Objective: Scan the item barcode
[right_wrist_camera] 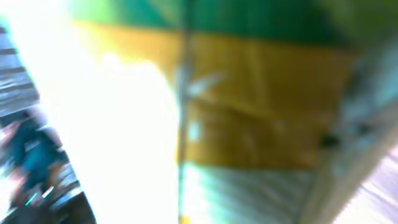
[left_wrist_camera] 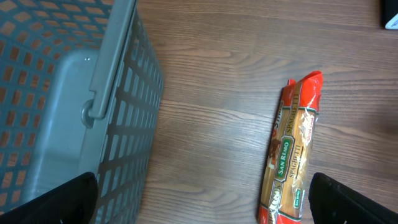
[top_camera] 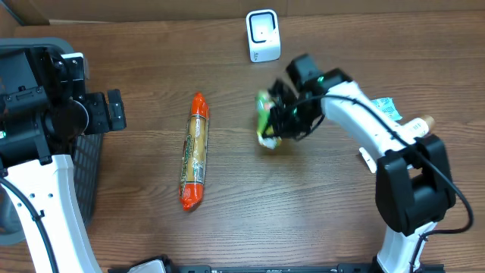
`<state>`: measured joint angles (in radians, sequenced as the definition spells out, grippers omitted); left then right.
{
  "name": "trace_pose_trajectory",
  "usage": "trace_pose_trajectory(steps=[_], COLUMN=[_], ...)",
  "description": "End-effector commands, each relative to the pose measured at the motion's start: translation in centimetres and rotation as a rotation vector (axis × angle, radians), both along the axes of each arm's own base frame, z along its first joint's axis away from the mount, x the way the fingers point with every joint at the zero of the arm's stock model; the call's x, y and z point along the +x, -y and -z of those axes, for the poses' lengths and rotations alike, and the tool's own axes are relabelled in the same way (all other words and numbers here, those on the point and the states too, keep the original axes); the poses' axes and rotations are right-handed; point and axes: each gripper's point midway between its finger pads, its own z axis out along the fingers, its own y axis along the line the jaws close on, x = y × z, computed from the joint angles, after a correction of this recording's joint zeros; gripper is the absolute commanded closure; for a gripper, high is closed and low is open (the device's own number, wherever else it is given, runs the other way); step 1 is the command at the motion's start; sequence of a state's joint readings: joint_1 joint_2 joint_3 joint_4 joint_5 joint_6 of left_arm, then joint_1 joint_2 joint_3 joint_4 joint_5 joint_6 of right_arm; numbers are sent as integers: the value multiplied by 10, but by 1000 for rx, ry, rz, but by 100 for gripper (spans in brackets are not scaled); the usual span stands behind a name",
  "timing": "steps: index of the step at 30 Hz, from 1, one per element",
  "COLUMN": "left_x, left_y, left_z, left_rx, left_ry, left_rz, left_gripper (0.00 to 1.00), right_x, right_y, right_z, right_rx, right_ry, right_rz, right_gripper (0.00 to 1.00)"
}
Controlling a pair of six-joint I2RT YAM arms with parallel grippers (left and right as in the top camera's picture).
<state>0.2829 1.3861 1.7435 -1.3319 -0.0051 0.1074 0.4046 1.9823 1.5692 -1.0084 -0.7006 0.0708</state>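
A green, yellow and white packet (top_camera: 264,120) is at the tip of my right gripper (top_camera: 279,120), which is shut on it a little in front of the white scanner (top_camera: 262,36) at the table's far edge. In the right wrist view the packet (right_wrist_camera: 249,99) fills the frame as a blur, and the fingers are hidden. A red and tan spaghetti pack (top_camera: 194,152) lies lengthwise at the table's middle. My left gripper (top_camera: 114,111) hangs open at the left. Its fingertips (left_wrist_camera: 56,199) stand wide apart, with the basket on one side and the spaghetti pack (left_wrist_camera: 291,149) on the other.
A grey mesh basket (top_camera: 87,163) stands at the left edge, and its wall (left_wrist_camera: 127,124) is close to my left gripper (left_wrist_camera: 202,205). A small white and teal packet (top_camera: 386,106) and a tan item (top_camera: 426,121) lie behind the right arm.
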Motion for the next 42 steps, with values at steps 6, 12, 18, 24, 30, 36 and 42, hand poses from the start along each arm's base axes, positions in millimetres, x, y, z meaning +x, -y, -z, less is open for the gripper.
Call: trace_pose_trajectory(steps=[6, 12, 18, 24, 30, 36, 42], left_x=[0, 0, 0, 0, 0, 0, 0], left_y=[0, 0, 0, 0, 0, 0, 0], left_z=[-3, -3, -3, -3, -3, -3, -3], left_rx=[15, 15, 15, 15, 15, 15, 15], left_ry=[4, 5, 4, 5, 5, 5, 5], left_rz=[12, 12, 12, 12, 12, 12, 12], left_gripper=[1, 0, 1, 0, 0, 0, 0], right_x=[-5, 4, 1, 1, 14, 51, 95], right_y=[-12, 5, 9, 14, 24, 44, 71], right_z=[-162, -170, -180, -173, -145, -157, -205], right_rx=[724, 733, 713, 607, 376, 36, -364], right_ry=[243, 268, 309, 319, 265, 404, 746], right_rz=[-256, -217, -216, -185, -68, 106, 306], right_gripper=[96, 96, 96, 96, 97, 97, 97])
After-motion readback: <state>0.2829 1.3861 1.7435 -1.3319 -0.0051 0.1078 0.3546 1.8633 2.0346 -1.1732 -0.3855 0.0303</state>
